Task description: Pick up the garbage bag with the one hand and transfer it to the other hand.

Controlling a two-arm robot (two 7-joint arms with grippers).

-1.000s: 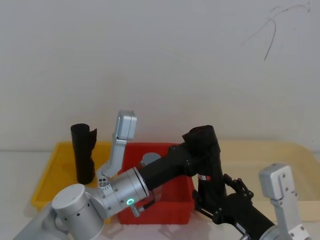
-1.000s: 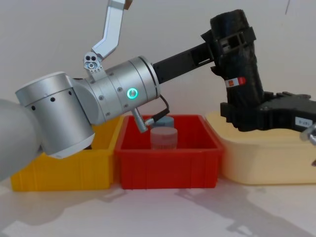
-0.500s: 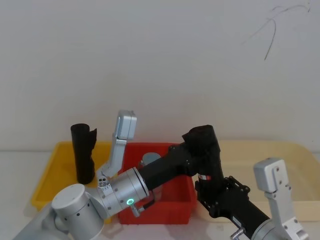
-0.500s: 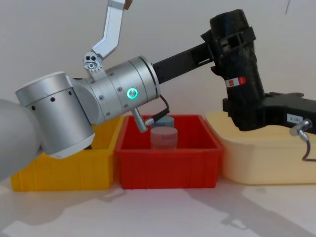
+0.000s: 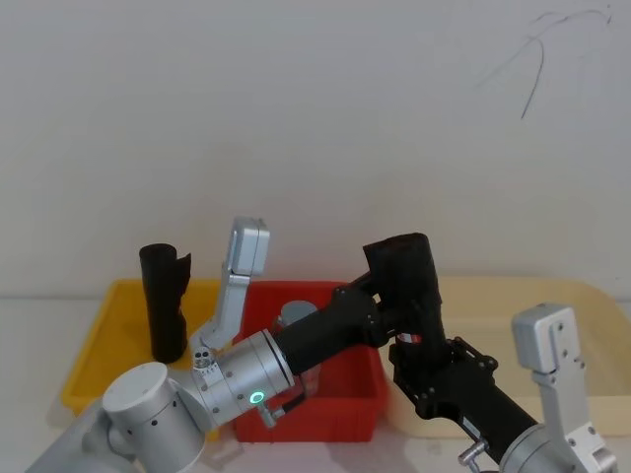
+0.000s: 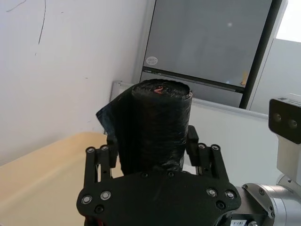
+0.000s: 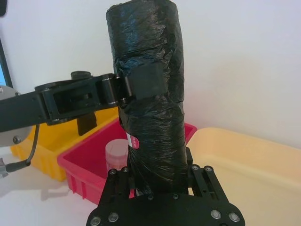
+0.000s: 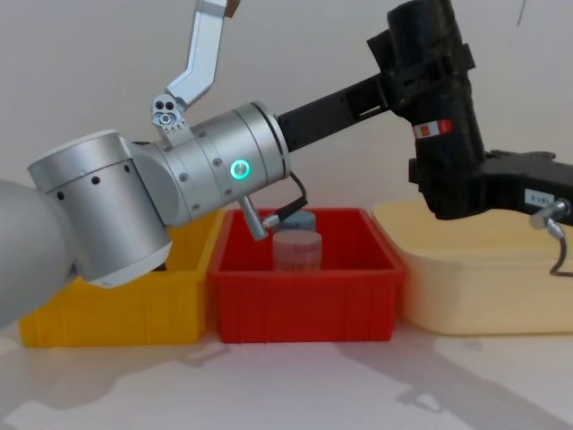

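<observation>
Garbage bag (image 8: pixel 423 31) gripped in mid-air by the right end effector

Right end effector (image 8: pixel 450 190) is clenched on the roll's lower end. Left end effector (image 8: pixel 419 76) is open around it higher up, just above the red-and-white label (image 8: pixel 432 128). The roll stands nearly upright over where the red bin (image 8: pixel 304 296) meets the cream tray (image 8: pixel 483 287).

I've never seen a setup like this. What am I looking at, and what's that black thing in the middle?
It is a robot with two silver arms, each ending in a black two-finger gripper. One picture looks down from its head, one forward from its chest, two from its wrists. The right gripper clamps a thick black glossy roll of garbage bags mid-air, with the left gripper open around it. Below sit a yellow plastic bin, a red plastic bin with small jars, and a cream tray.
</observation>
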